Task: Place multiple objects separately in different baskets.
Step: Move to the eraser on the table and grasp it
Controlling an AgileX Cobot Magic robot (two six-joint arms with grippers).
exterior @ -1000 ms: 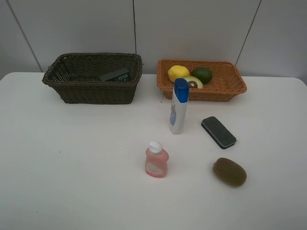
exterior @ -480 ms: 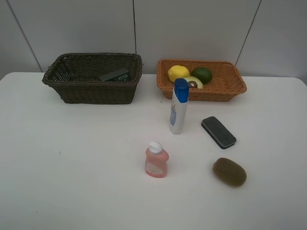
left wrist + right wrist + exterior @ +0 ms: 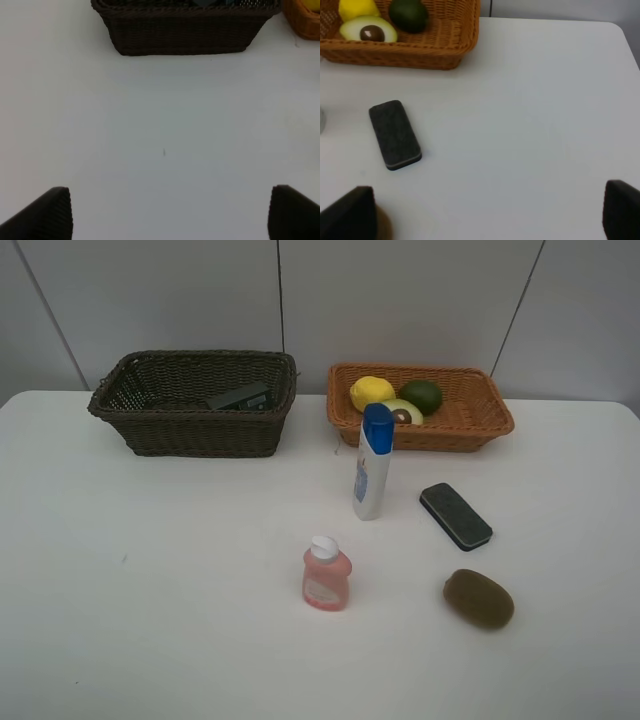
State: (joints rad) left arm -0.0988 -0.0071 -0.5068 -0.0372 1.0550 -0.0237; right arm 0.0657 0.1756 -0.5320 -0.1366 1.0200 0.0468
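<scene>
Though absent from the high view, read both pincers off the wrist views as released: left pincer (image 3: pixel 170 212) spread wide over the table (image 3: pixel 165 125), right pincer (image 3: pixel 487 215) likewise spread, nothing held by either. Ahead of the left pincer, find the dark brown basket (image 3: pixel 200 432) with the dark green pump bottle (image 3: pixel 240 397) lying inside. Ahead of the right pincer, find the orange basket (image 3: pixel 420 52) holding yellow lemon (image 3: pixel 356 7), halved avocado (image 3: pixel 368 30) and green lime (image 3: pixel 409 14); between that basket and the pincer, the dark eraser block (image 3: pixel 395 135) flat on the table. Right beside one right fingertip (image 3: pixel 350 212), note a brown edge, probably the brown kiwi (image 3: pixel 478 599), though too cropped to be sure. Off toward the left pincer's side, pink bottle (image 3: pixel 326 576) and white blue-capped bottle (image 3: pixel 372 465), both upright. Judge the sorting partly done and between picks, with four things yet to be basketed. For the next move, lower the right pincer over the brown kiwi or the dark eraser block, close across the narrow width, then carry fruit to the orange basket, anything else to the dark brown basket.
</scene>
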